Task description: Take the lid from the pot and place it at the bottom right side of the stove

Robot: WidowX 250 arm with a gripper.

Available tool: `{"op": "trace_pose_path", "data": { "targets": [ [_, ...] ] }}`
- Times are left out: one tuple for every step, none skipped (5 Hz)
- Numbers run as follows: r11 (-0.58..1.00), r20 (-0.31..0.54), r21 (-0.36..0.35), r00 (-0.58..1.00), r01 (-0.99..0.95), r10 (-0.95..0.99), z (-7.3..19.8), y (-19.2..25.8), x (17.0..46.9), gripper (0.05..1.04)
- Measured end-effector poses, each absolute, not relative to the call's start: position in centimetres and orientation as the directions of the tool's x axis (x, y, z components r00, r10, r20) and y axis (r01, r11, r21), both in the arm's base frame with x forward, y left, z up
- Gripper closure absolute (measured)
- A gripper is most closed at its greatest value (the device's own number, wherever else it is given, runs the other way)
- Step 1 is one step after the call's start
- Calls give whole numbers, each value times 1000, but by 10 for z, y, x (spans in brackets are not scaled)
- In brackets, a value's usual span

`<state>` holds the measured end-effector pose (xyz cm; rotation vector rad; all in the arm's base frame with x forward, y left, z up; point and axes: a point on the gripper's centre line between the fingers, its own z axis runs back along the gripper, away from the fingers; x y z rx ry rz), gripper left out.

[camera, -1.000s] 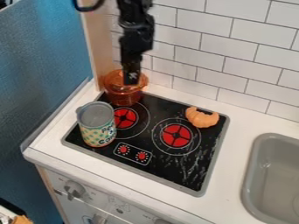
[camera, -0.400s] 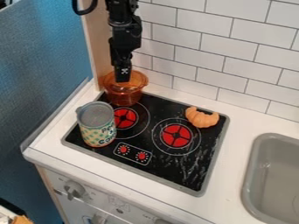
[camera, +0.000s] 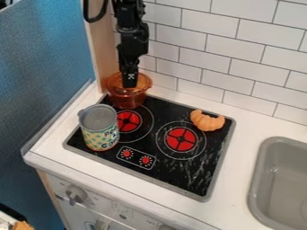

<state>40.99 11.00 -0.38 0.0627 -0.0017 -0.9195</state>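
So the end effector [camera: 129, 84] is hanging straight down over the pot [camera: 128, 99], with its tip right at the lid [camera: 114, 84]. Honestly can't tell if it's open or closed, or if it's actually got hold of the lid. The arm [camera: 133, 38] drops in from the top of the view, left of centre, and there's a black cable [camera: 94, 19] looping beside it.

The lid is see-through orange, same as the pot, and it's sitting on top of it. The pot is at the top left corner of the stove [camera: 205, 197], just behind the left burner [camera: 128, 121].

Going outward from there, a tin can [camera: 99, 131] with a green and yellow patterned label stands upright by the stove's left edge, towards the bottom left corner. It's in front of the pot and apart from it. The right burner [camera: 181, 139] is over to the right, and a croissant [camera: 207, 121] lies behind it near the top right corner. The little panel [camera: 137, 157] with two red dials is in front of the burners. Pale streaks run across the black surface down towards the bottom right corner.

The stove is set in the white table [camera: 240, 152], with a grey sink [camera: 256, 182] at the table's right side. White tiles [camera: 240, 49] go up the back, a wooden post [camera: 103, 47] stands behind the pot, and a grey knob [camera: 76, 193] is on the front below the stove
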Motion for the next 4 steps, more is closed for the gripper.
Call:
{"op": "trace_pose_path", "data": {
  "targets": [
    [583, -23, 34, 584, 812, -811, -8, 110, 415, 108],
    [583, -8, 63, 584, 810, -811, -8, 112, 417, 369],
    [582, -9, 60, 583, 811, -812, -8, 112, 417, 659],
    [582, -9, 58, 584, 811, -812, -9, 112, 416, 703]
  ]
}}
